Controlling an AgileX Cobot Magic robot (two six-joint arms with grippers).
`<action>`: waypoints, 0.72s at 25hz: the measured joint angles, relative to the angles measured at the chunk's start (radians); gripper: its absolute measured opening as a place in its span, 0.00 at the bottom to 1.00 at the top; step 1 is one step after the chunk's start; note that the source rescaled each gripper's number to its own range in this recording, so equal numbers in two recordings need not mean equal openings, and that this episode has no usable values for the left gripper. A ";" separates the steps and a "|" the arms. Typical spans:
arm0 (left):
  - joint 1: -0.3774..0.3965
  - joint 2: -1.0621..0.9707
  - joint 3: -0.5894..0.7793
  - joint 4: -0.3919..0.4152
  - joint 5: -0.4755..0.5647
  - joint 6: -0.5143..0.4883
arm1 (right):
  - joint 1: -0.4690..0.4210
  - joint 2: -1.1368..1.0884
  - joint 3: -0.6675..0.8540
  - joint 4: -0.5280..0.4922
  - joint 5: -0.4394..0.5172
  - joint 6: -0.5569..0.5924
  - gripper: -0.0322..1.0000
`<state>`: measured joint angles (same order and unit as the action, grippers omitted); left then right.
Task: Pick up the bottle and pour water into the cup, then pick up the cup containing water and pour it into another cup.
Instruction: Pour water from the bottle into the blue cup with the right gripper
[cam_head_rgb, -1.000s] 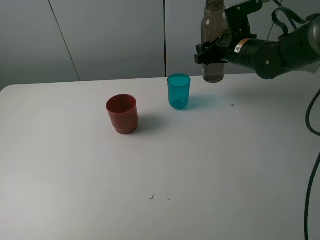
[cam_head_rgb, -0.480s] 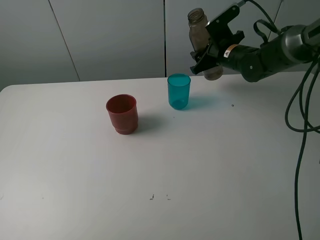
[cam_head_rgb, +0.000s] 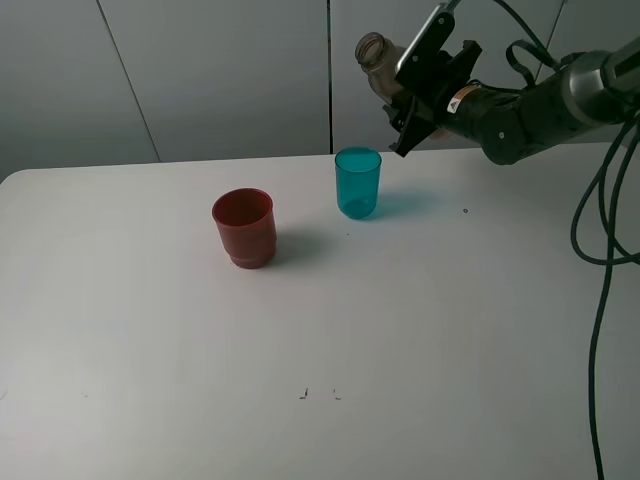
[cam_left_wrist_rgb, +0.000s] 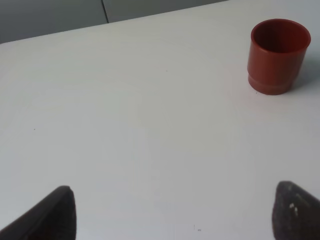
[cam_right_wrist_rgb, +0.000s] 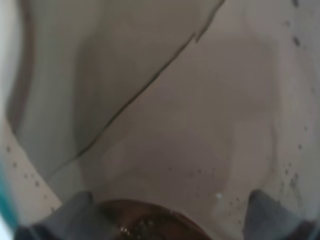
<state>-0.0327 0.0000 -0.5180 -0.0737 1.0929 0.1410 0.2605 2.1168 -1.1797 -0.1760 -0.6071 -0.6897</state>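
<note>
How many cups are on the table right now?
2. The red cup stands left of centre; the teal cup stands behind and right of it, near the tilted bottle. No others visible.

- Soft, even light is falling on the white table (cam_head_rgb: 450, 330), and nothing is glaring in the high view.
- The red cup (cam_head_rgb: 244, 227) and the blue cup (cam_head_rgb: 358, 183) are casting faint, fuzzy shadows toward my right side, so the light is coming from my left.
- In my left wrist view, my left fingers (cam_left_wrist_rgb: 54, 215) are showing as dark, out-of-focus blobs, while the table is looking sharp.
- In my right wrist view, the bottle (cam_right_wrist_rgb: 165, 115) I am gripping is sitting too close, and everything is smearing into brownish haze.
</note>
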 joint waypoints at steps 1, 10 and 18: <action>0.000 0.000 0.000 0.000 0.000 0.000 | 0.000 0.000 0.000 0.000 0.000 -0.024 0.06; 0.000 0.000 0.000 0.000 0.000 0.000 | 0.000 0.032 -0.012 0.000 -0.031 -0.112 0.06; 0.000 0.000 0.000 0.000 0.000 0.000 | 0.000 0.064 -0.040 0.000 -0.040 -0.210 0.06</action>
<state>-0.0327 0.0000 -0.5180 -0.0737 1.0929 0.1410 0.2605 2.1810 -1.2197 -0.1760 -0.6473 -0.9001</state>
